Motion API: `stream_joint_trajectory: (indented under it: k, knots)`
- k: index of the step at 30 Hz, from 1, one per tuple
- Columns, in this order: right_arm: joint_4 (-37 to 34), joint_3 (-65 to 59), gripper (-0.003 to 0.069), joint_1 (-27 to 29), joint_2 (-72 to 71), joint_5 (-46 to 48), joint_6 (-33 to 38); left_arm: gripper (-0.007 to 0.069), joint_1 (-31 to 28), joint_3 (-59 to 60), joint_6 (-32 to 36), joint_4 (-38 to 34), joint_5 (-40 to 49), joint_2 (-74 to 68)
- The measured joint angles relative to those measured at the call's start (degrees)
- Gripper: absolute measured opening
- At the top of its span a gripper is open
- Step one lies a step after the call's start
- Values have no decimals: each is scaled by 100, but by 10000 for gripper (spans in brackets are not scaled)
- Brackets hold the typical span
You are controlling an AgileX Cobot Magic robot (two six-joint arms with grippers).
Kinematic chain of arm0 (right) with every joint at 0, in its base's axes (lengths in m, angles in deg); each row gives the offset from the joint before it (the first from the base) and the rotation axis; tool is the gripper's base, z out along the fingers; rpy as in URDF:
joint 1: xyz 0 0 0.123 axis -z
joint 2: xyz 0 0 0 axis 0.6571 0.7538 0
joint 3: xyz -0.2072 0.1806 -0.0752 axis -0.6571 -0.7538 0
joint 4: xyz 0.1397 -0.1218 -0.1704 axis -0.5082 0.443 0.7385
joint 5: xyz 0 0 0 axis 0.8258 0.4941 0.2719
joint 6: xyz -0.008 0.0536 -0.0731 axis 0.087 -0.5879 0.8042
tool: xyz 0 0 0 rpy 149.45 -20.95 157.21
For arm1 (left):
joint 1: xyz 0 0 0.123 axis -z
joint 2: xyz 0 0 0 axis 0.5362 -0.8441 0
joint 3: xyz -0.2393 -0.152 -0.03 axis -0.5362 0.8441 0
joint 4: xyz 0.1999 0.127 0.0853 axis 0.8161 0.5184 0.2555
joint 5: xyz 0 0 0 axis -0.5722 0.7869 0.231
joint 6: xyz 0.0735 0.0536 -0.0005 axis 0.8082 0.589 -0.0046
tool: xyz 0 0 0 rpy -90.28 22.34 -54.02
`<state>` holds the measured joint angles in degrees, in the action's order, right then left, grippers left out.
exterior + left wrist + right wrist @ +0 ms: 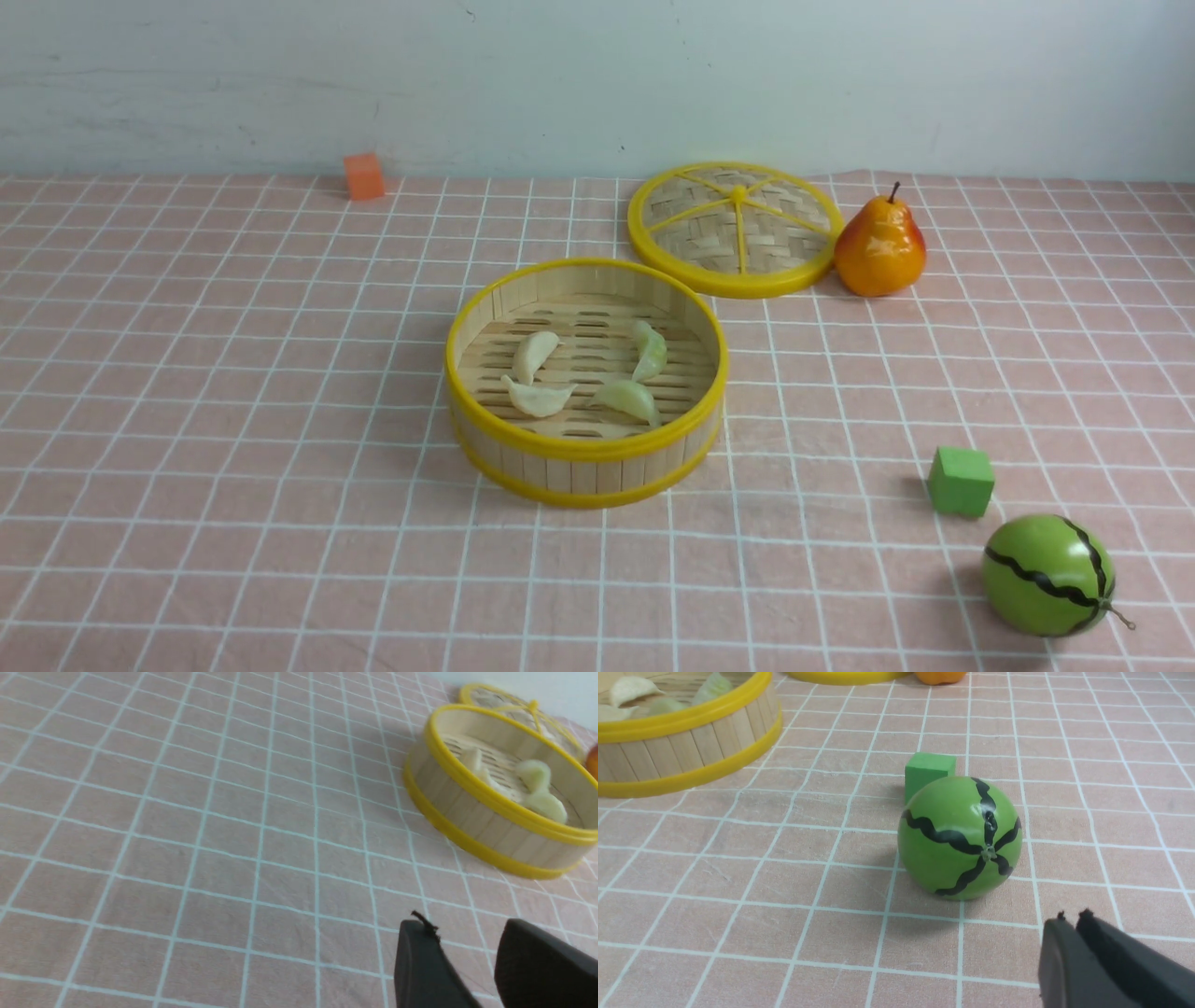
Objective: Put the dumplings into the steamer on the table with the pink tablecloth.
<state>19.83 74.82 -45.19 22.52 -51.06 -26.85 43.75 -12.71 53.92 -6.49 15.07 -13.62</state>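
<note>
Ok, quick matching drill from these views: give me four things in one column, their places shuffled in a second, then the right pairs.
Things:
1. dumplings
2. pear
3. green cube
4. orange cube

Places:
A. far left, near the wall
B. close beside the toy watermelon
C. on the slatted floor of the steamer
D. against the lid

Pairs: 1-C, 2-D, 3-B, 4-A
</note>
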Motion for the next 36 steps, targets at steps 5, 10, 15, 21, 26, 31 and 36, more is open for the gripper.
stream_joint_trajectory:
  k: [5,10,15,21,26,31,36]
  knots:
    - [0,0,53,0,0,5,0,128,-523,412,2100,-1121,-390,41]
    - [0,0,59,0,0,5,0,-14,-407,854,2571,-1507,-505,41]
    - [0,0,64,0,0,5,0,-14,-121,1025,2578,-1517,-736,41]
    - [0,0,65,0,0,5,0,-14,-23,1036,2578,-1511,-776,41]
    - [0,0,73,0,0,5,0,-14,-23,1036,2578,-1511,-781,41]
    - [0,0,79,0,0,5,0,-14,-23,1036,2578,-1511,-781,41]
    - [0,0,87,0,0,5,0,-14,-23,1036,2578,-1511,-781,41]
